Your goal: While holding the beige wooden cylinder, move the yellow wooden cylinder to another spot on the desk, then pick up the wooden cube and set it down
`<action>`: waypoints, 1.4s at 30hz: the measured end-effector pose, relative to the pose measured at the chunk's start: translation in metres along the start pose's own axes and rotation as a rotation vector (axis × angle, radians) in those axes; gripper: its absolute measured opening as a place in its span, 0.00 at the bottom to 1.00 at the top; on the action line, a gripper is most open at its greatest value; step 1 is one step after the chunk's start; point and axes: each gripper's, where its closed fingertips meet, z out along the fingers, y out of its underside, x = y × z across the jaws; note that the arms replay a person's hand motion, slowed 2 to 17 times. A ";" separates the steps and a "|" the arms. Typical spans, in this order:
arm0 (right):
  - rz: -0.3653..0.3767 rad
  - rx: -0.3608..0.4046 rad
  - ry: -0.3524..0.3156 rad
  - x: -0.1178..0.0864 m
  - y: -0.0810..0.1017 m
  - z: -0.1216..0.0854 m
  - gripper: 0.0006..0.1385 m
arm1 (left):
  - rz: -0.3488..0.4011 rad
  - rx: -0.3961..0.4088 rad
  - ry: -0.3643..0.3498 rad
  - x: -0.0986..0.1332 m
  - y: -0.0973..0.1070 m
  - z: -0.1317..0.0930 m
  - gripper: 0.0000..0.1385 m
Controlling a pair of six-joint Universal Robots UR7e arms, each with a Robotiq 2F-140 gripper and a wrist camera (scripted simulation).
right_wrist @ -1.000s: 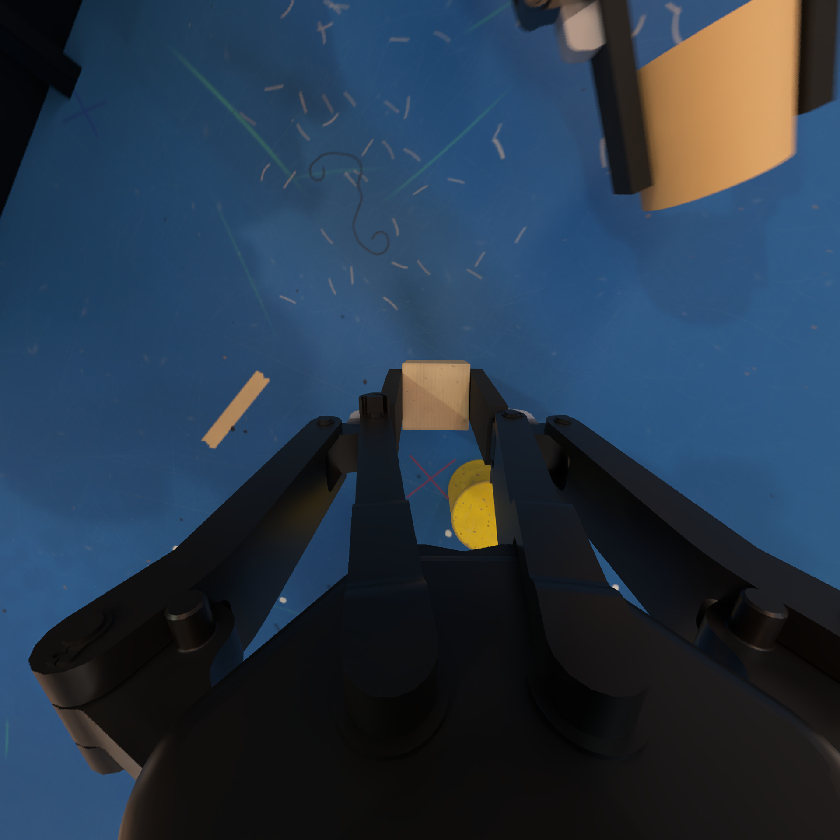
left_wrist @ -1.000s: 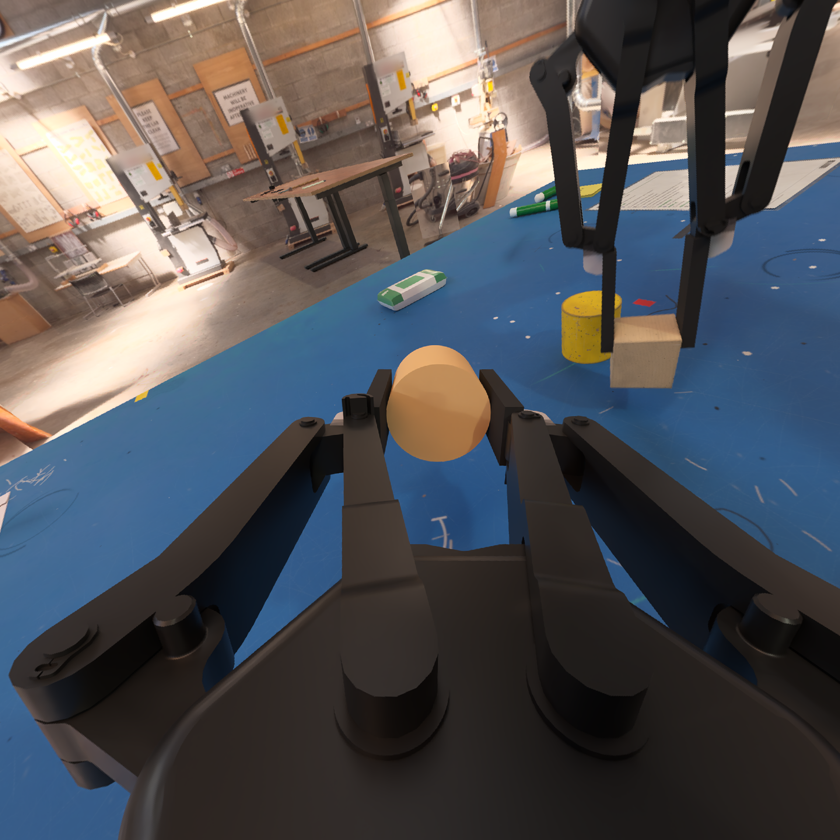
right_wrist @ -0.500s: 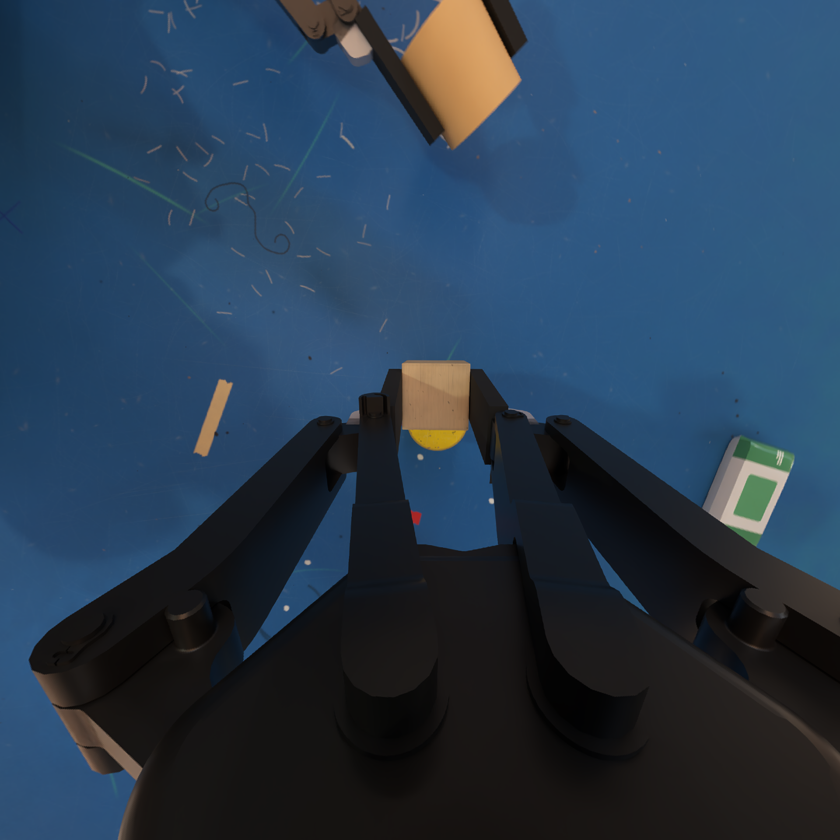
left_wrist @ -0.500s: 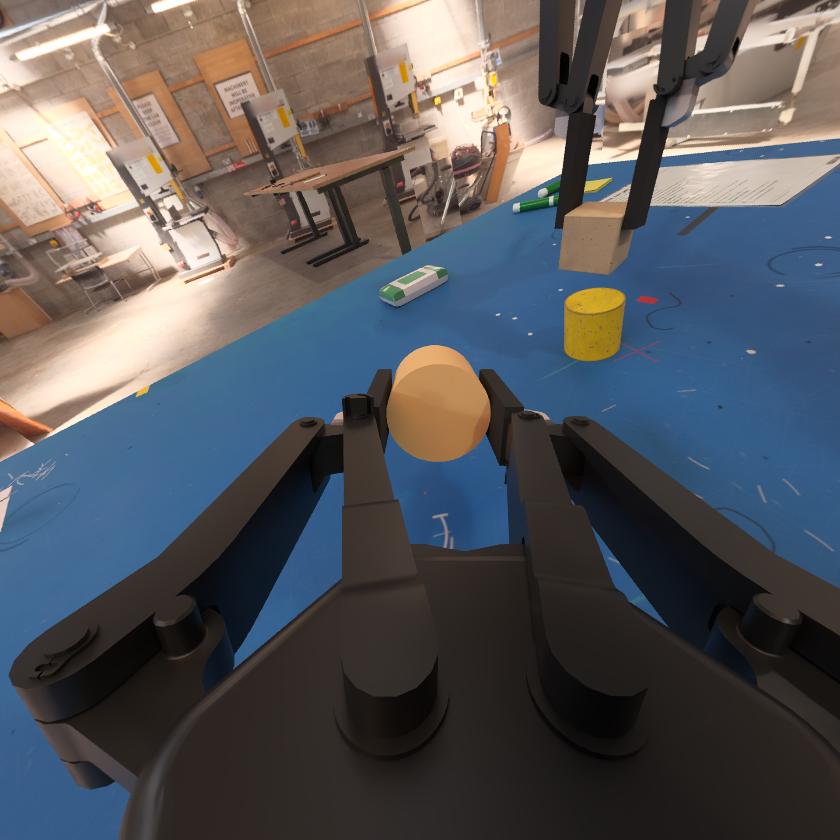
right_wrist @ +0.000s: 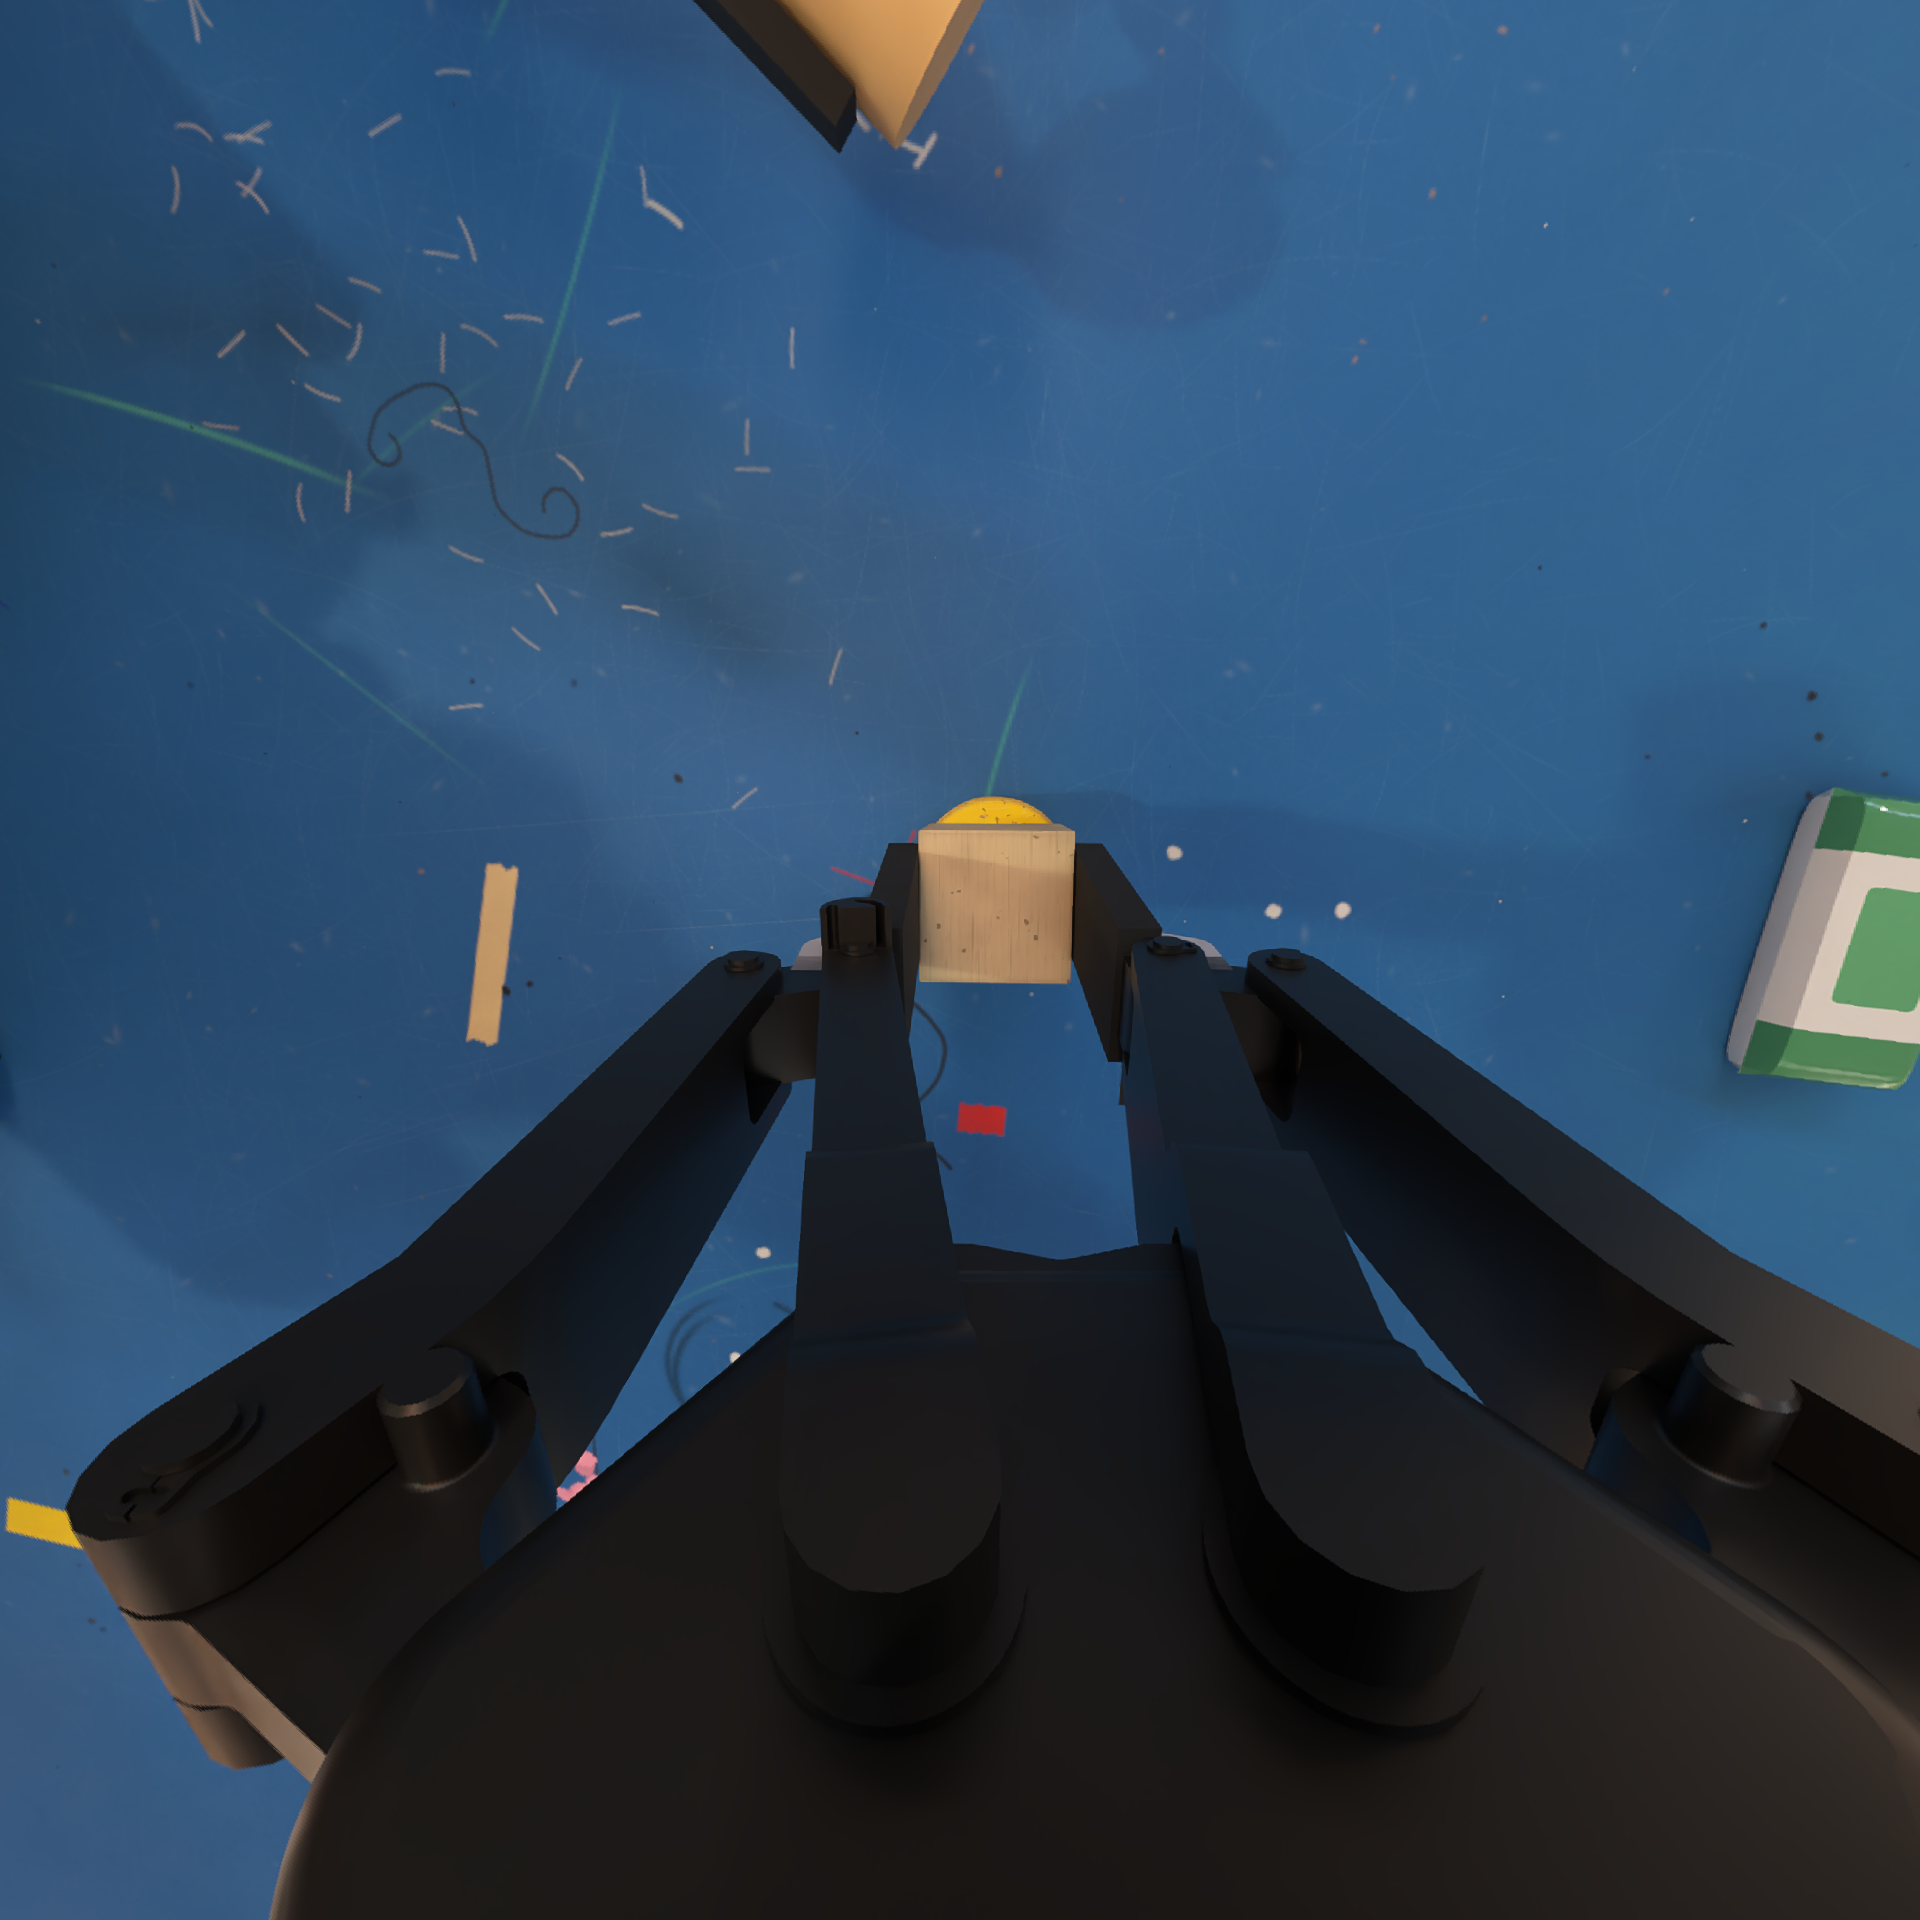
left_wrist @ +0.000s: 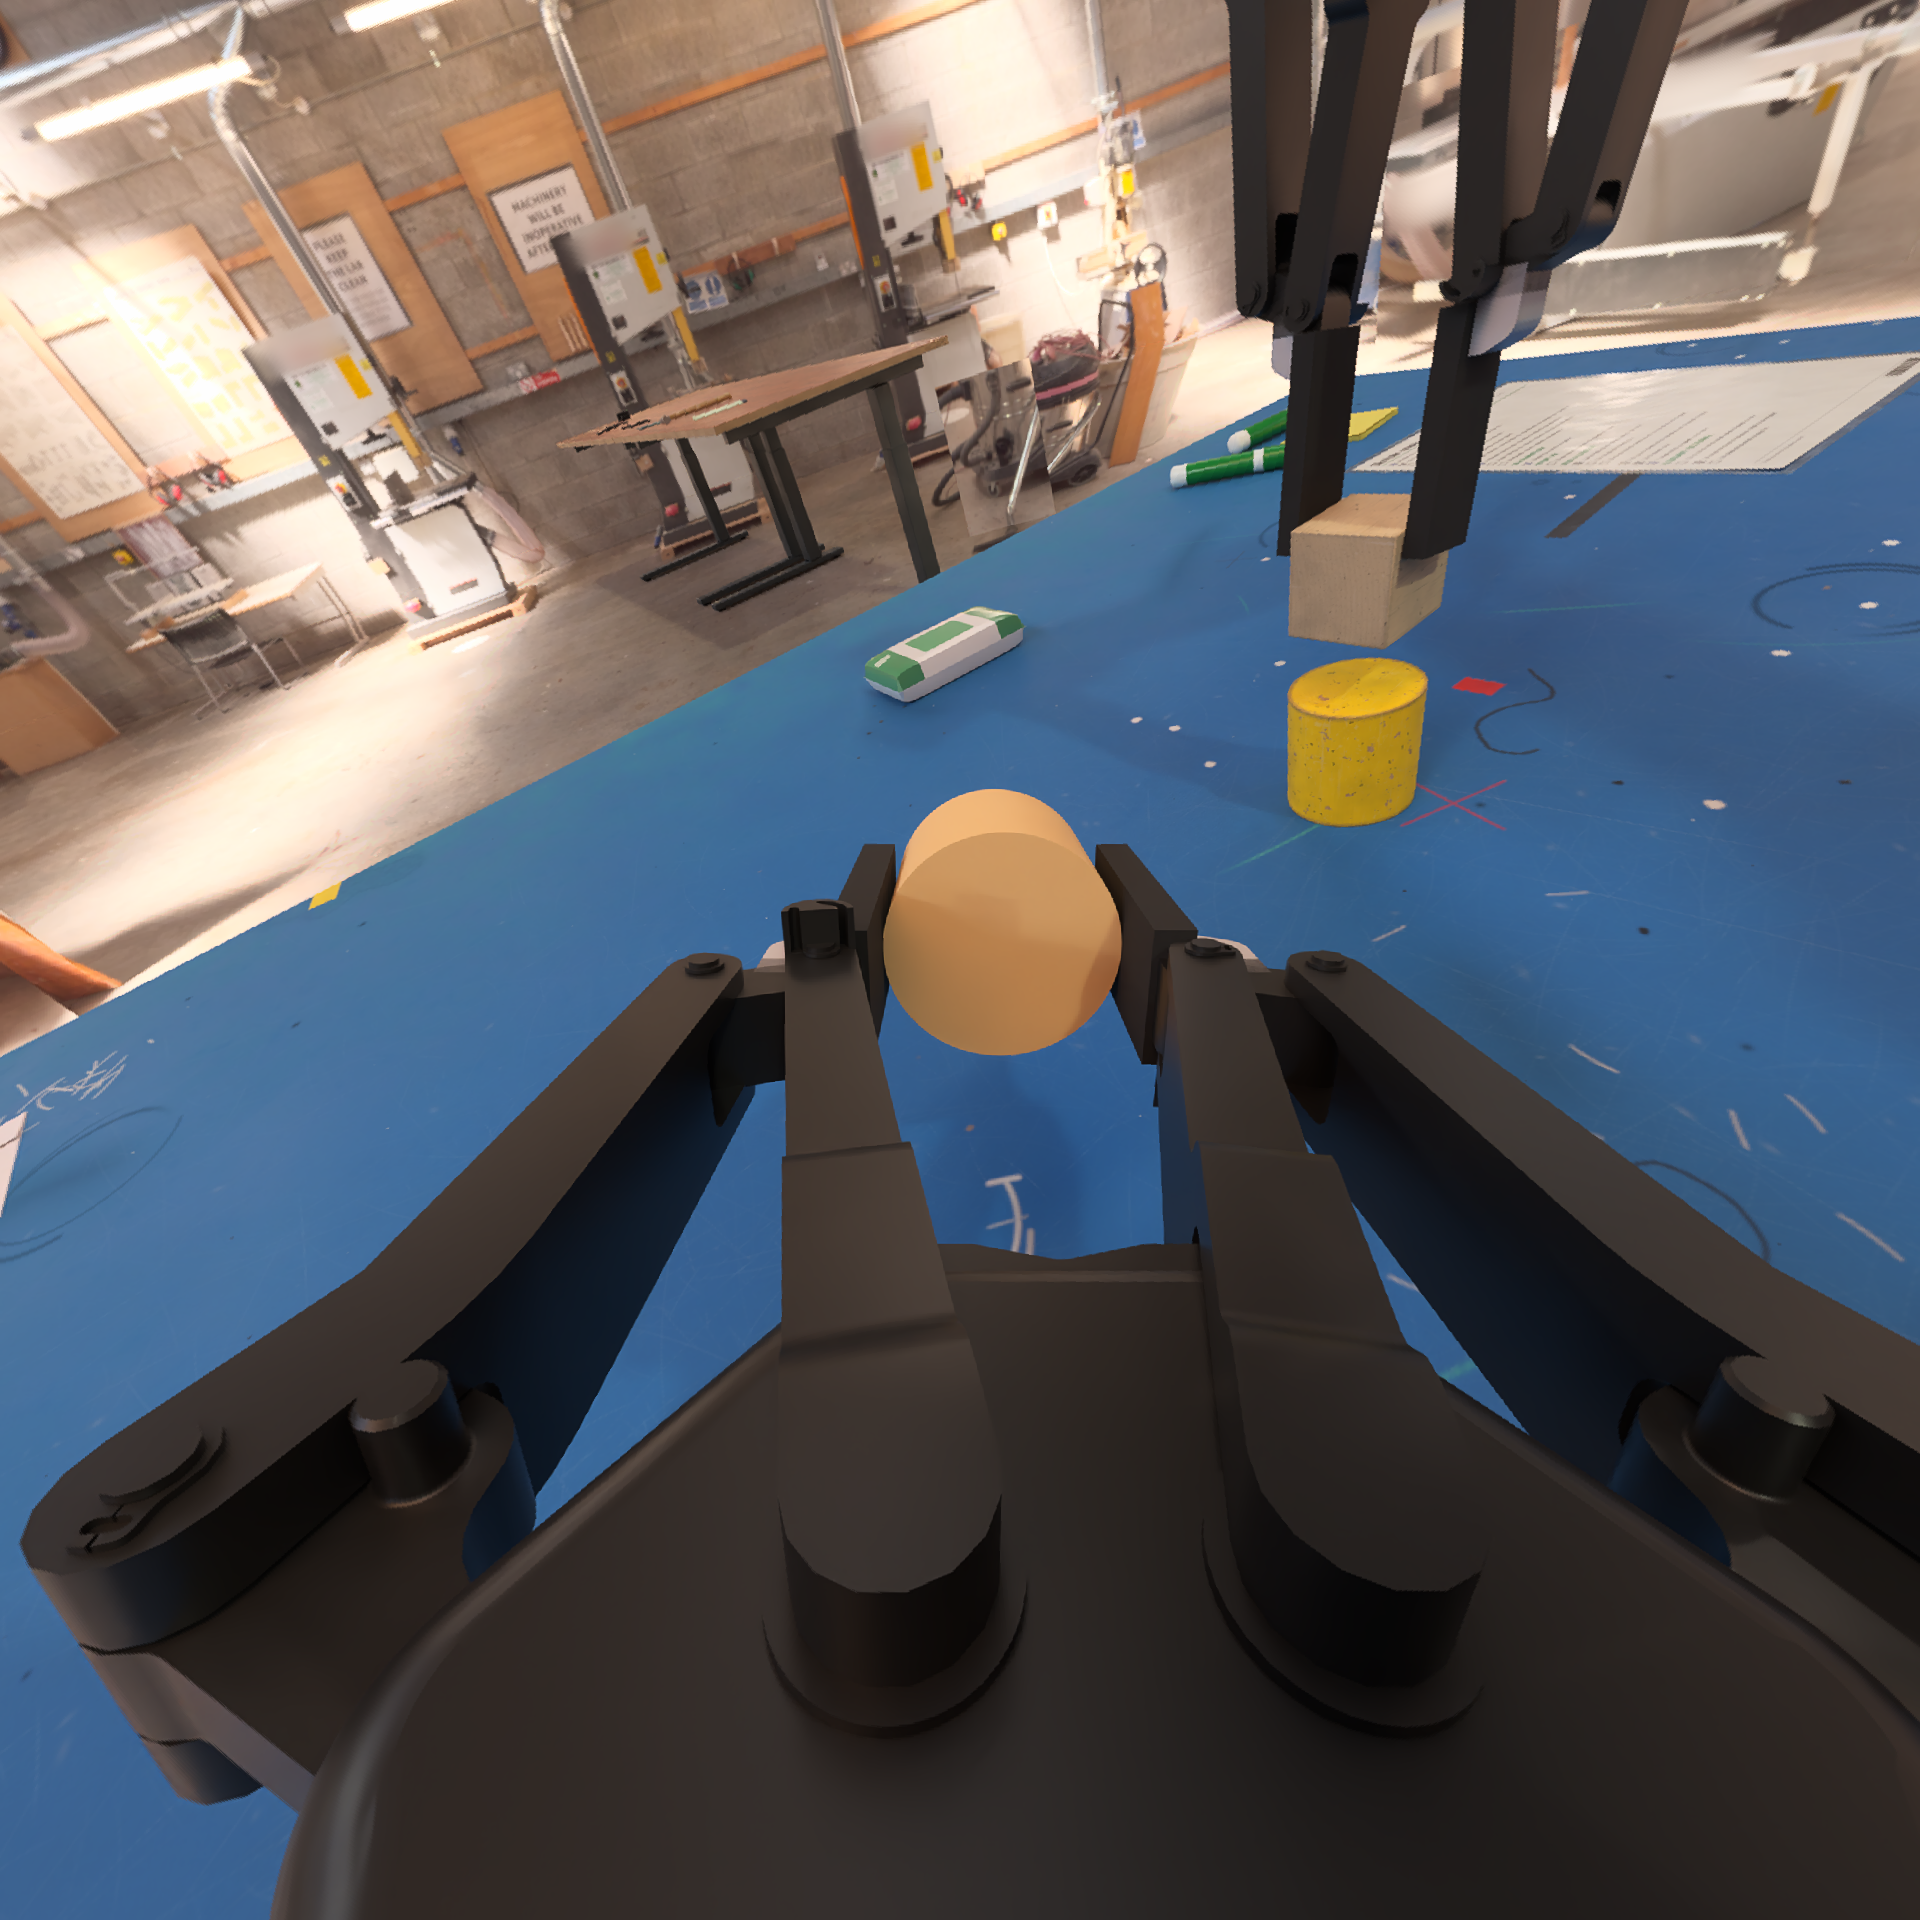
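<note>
My left gripper [left_wrist: 997, 914] is shut on the beige wooden cylinder [left_wrist: 1000, 925] and holds it above the blue desk [left_wrist: 520, 1039]. The yellow wooden cylinder [left_wrist: 1354, 743] stands upright on the desk ahead to the right. My right gripper [right_wrist: 995, 914] is shut on the wooden cube [right_wrist: 994, 902] and holds it in the air. In the left wrist view the cube [left_wrist: 1345, 582] hangs a little above and behind the yellow cylinder. In the right wrist view only a yellow sliver [right_wrist: 992, 810] shows past the cube, and the beige cylinder [right_wrist: 883, 52] sits at the top edge.
A green and white eraser [left_wrist: 943, 649] [right_wrist: 1839, 940] lies on the desk near its far edge. Green markers [left_wrist: 1226, 468] and a sheet of paper [left_wrist: 1662, 426] lie farther back. A strip of tan tape [right_wrist: 491, 951] and a small red patch [right_wrist: 981, 1118] mark the desk surface.
My right gripper has carried the cube through the air back past the yellow cylinder. My left gripper and the beige cylinder have stayed still.
</note>
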 end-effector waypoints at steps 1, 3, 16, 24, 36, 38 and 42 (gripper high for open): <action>0.000 -0.005 0.000 0.000 0.001 0.001 0.28 | 0.000 -0.001 0.000 0.000 0.000 0.000 0.37; -0.001 -0.013 -0.002 0.000 0.001 0.004 0.28 | 0.001 -0.003 0.000 0.000 0.001 0.000 0.37; -0.005 -0.055 -0.002 0.002 0.000 0.014 0.28 | 0.008 -0.010 0.003 0.001 0.002 0.001 0.37; -0.005 -0.059 -0.014 0.001 0.000 0.019 0.28 | 0.007 -0.007 0.003 0.001 0.001 0.001 0.37; -0.005 -0.057 -0.031 -0.001 -0.001 0.025 0.28 | 0.015 -0.010 0.007 0.003 0.001 0.001 0.37; -0.006 -0.059 -0.031 0.000 -0.001 0.025 0.28 | 0.016 -0.012 0.007 0.003 0.001 0.001 0.37; -0.009 -0.061 -0.028 0.000 -0.001 0.025 0.27 | 0.016 -0.014 0.007 0.003 0.001 0.002 0.37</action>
